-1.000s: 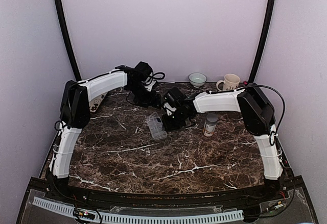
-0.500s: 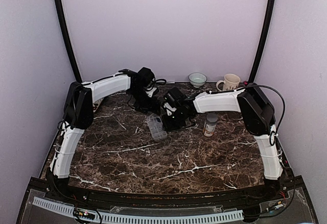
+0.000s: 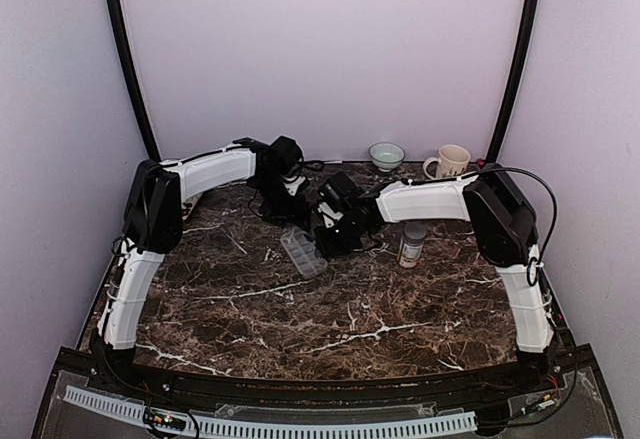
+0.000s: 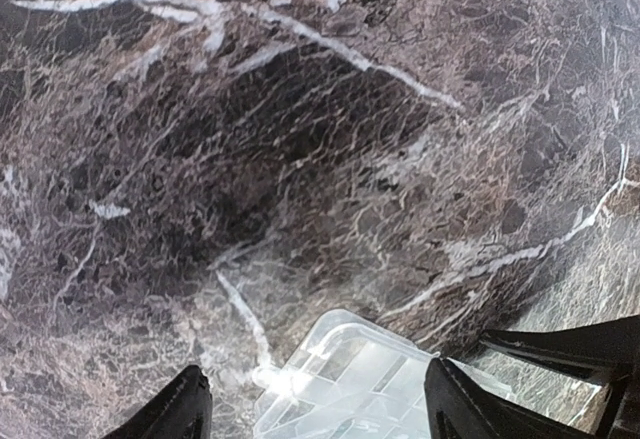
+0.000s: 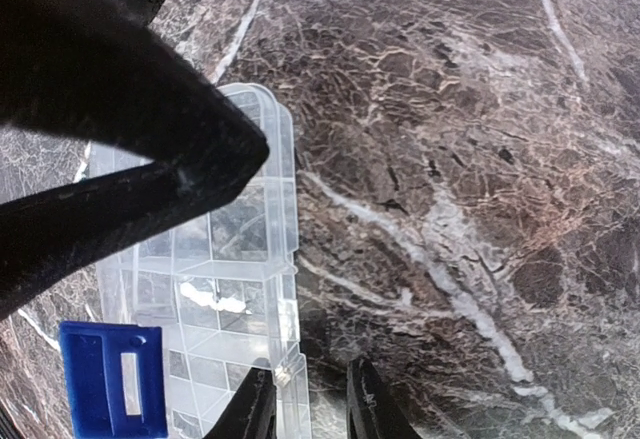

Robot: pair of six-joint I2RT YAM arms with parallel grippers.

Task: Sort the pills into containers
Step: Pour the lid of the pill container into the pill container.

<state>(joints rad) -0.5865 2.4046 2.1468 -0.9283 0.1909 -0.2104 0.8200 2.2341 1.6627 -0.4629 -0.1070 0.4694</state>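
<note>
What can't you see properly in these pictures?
Pills: none to be made out in the right wrist view.
Organizer box: cut by the left wrist view's bottom edge; partly behind a dark blurred shape in right wrist view.
Right gripper: jaws cropped at the bottom edge, so grip unclear.

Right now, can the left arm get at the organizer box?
Likely yes. The left gripper is open and hangs above the organizer box, whose end shows between its fingers with nothing over it. The right gripper sits close at the box's long edge, so the two may crowd.
</note>
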